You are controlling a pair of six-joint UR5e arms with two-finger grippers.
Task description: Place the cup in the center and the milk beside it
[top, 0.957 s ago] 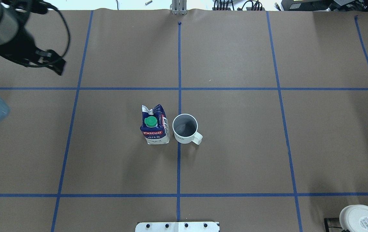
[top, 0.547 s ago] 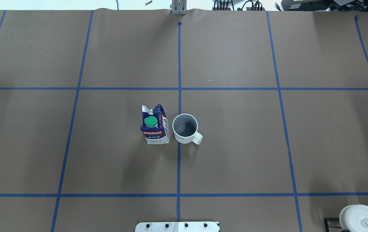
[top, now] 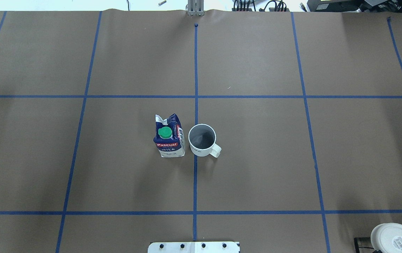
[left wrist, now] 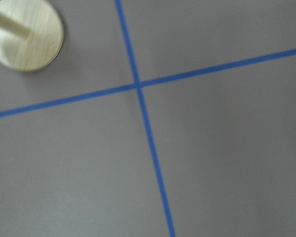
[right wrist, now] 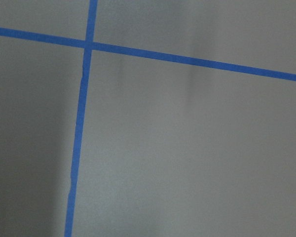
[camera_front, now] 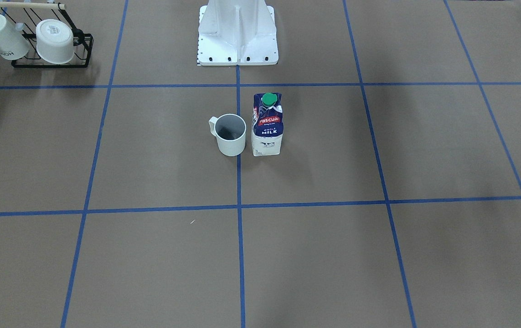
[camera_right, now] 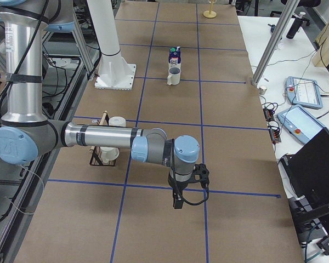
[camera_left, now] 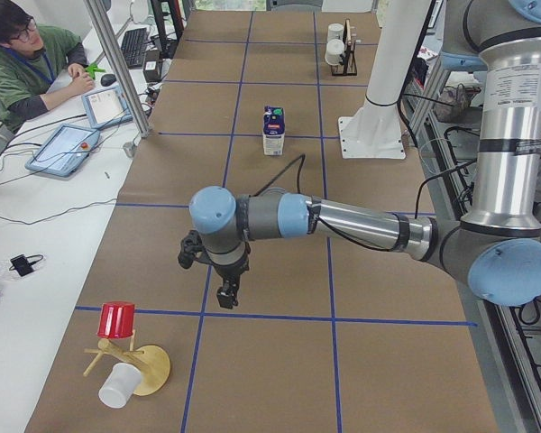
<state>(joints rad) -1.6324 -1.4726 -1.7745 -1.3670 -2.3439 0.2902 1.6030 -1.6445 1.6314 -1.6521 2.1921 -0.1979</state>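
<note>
On the tabletop (top: 257, 165), near its middle, the cup (top: 202, 140) upright on the central tape line (top: 195, 182), mostly to the robot's right of it. Just beside it on the robot's left, apart by a thin gap, the milk (top: 168, 137), also upright. Cup handle toward the robot's right and slightly back toward the robot base (camera_front: 237, 36), itself behind the pair on the same line. Well off at the robot's right, near the base-side edge, a rack (camera_front: 85, 45) with spare cups (camera_front: 55, 35) lying in it. At the table's left end, a stand (camera_left: 135, 365). Left gripper (camera_left: 225, 296) above the table between milk and stand; right gripper (camera_right: 178, 201) above the right end, out beyond the rack.
</note>
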